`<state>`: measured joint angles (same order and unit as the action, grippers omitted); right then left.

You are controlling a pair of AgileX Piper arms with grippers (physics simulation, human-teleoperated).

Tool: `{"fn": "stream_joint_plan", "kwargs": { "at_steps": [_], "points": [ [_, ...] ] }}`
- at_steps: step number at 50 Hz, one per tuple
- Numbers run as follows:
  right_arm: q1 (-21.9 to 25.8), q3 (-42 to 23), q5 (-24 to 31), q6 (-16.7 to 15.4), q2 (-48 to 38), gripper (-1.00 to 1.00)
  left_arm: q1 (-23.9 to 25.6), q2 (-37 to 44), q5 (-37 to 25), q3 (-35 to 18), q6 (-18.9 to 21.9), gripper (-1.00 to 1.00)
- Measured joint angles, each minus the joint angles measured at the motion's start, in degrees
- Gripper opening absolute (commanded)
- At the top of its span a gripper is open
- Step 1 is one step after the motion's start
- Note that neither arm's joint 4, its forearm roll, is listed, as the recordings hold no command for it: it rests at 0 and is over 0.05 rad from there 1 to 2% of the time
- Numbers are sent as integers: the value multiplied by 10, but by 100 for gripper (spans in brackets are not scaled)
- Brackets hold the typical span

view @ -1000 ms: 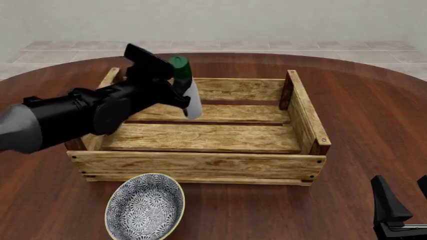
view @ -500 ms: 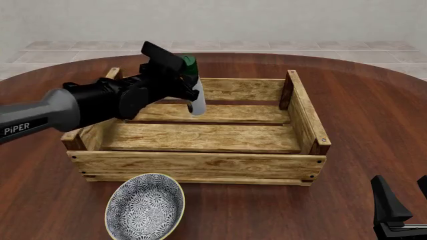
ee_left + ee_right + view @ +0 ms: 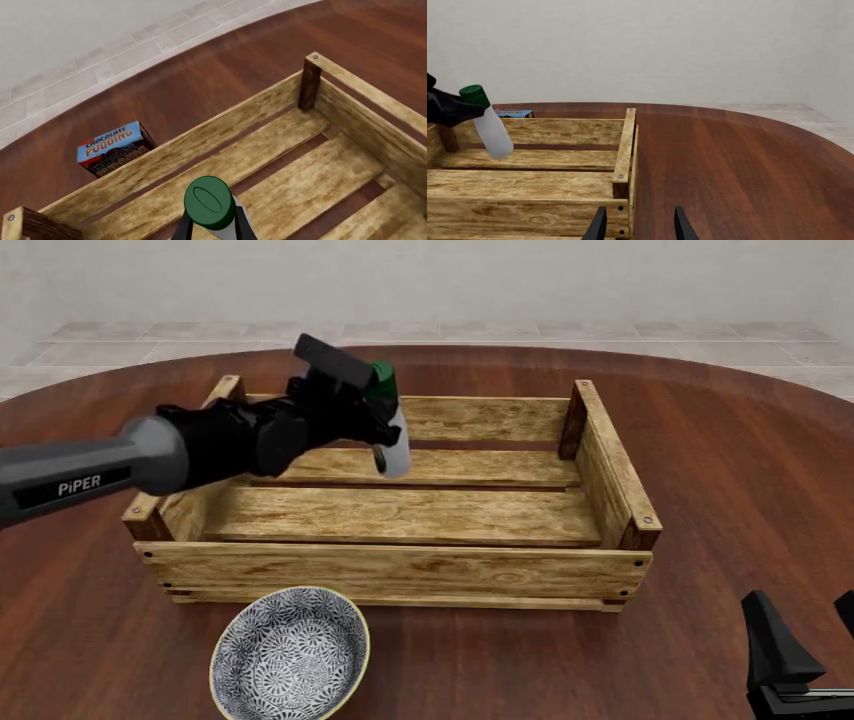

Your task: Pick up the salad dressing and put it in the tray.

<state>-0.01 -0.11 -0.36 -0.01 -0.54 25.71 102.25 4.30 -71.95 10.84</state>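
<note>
The salad dressing [image 3: 388, 435] hangs tilted in the air over the back part of the tray [image 3: 400, 570], cap up and leaning toward the arm, base pointing down toward the rear floor slats. It touches nothing but the left gripper [image 3: 363, 408], which is clamped on it near the neck, just under the green cap. In the right wrist view the bottle [image 3: 490, 127] clearly floats above the crate floor, bottom end lower than the rim.

Risks, as a judgement: the hold is high on a slim, smooth bottle and the body hangs at an angle, so it could swing or slip in the fingers. Released from this height and tilt, it would likely land on its edge, tip over and roll on the slats, maybe into a gap between boards. Lowering without straightening could knock the base against the back wall.

Tray holds nothing yet, only bare slats visible. The bowl [image 3: 291, 652] sits outside the tray, just in front of its near wall, and is also empty. The pudding box [image 3: 112, 149] stands on the table [image 3: 747, 470] behind the tray's far wall, outside it.

Right gripper [image 3: 637, 225] waits low near the tray's right corner, fingers apart, holding nothing.
</note>
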Motion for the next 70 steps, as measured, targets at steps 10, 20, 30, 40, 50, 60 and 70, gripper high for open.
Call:
{"fn": "stream_joint_plan", "kwargs": {
  "at_steps": [10,20,30,40,50,60,70],
  "points": [
    [0,0,0,0,0,100,3,-6,6,16,-2,-100],
    [0,0,0,0,0,100,3,-2,13,27,-5,-100],
    [0,0,0,0,0,100,5,6,22,38,-9,-100],
    [0,0,0,0,0,100,8,16,30,46,-13,-100],
    [0,0,0,0,0,100,11,29,36,48,-16,-100],
    [0,0,0,0,0,100,14,45,40,46,-17,-100],
    [0,0,0,0,0,100,16,64,43,42,-19,-100]
  ]
}}
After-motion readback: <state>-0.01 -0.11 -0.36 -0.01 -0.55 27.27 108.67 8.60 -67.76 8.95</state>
